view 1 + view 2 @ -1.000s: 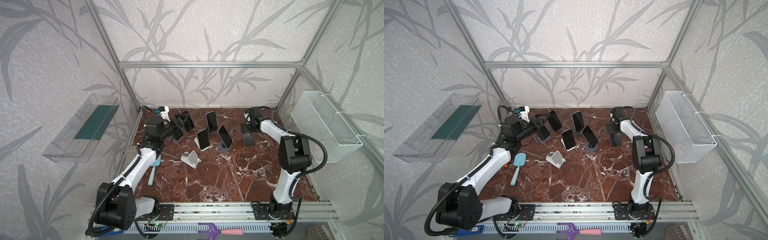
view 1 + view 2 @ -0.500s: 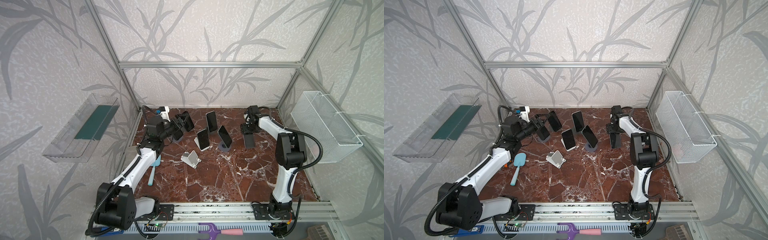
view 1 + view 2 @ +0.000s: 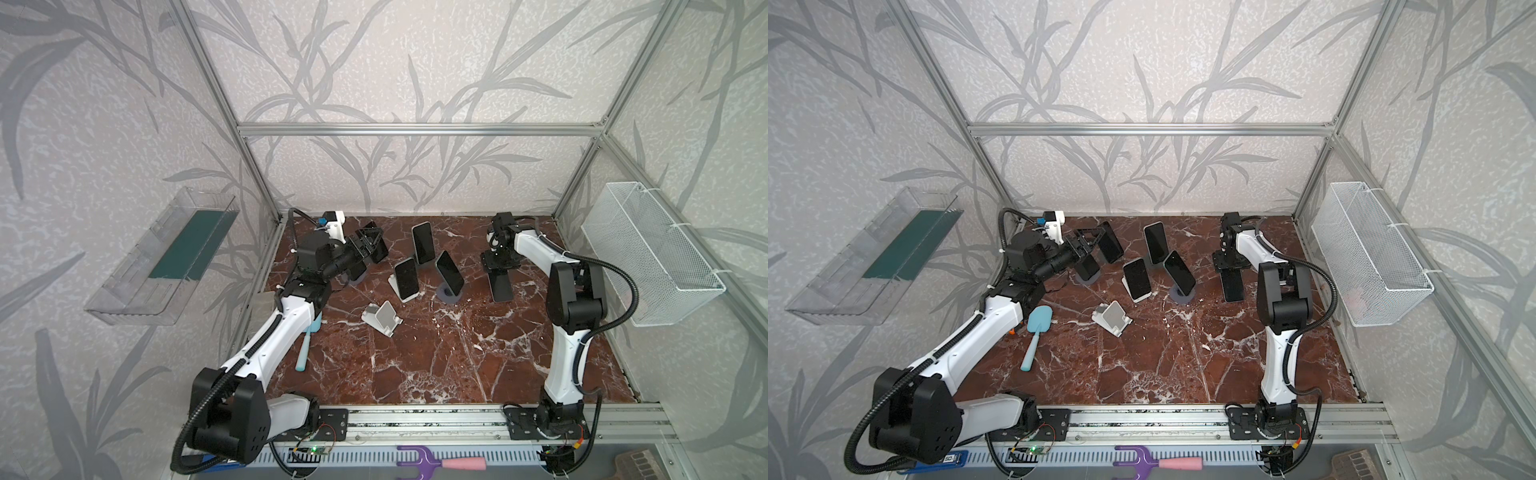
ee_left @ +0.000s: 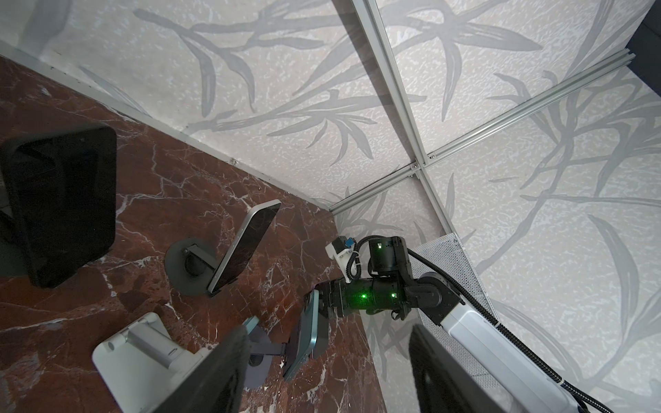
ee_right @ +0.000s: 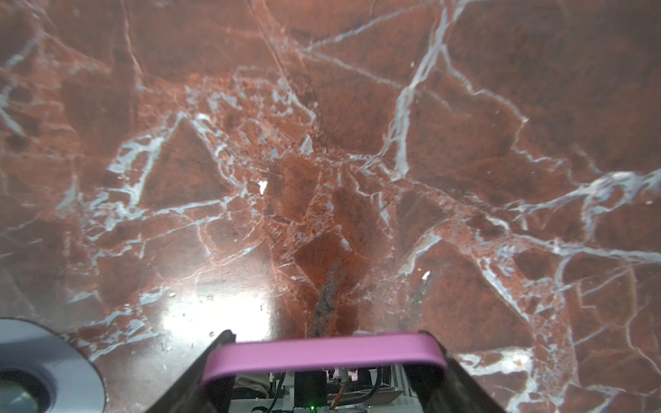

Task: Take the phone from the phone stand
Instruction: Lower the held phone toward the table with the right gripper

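My right gripper [image 3: 500,266] is shut on a dark phone [image 3: 502,286] with a pink edge [image 5: 322,352]. The phone hangs just above the marble at the back right, clear of any phone stand. An empty white phone stand [image 3: 382,318] lies near the middle. Three more phones rest on stands: one on a white stand [image 3: 405,278], one at the back [image 3: 422,243] and one on a grey round-based stand [image 3: 449,272]. My left gripper [image 3: 368,245] is open at the back left, its fingers [image 4: 221,372] wide apart with nothing between. It is beside a black phone [image 3: 379,249] and above a small phone [image 3: 357,270].
A blue spatula [image 3: 1036,332] lies by the left arm. A wire basket [image 3: 648,257] hangs on the right wall and a clear tray [image 3: 166,257] on the left wall. The round base [image 5: 35,368] of the grey stand sits close to the held phone.
The right arm's elbow has swung a little to the left, while its gripper and the phone stay almost in place. The left arm has moved slightly to the right.
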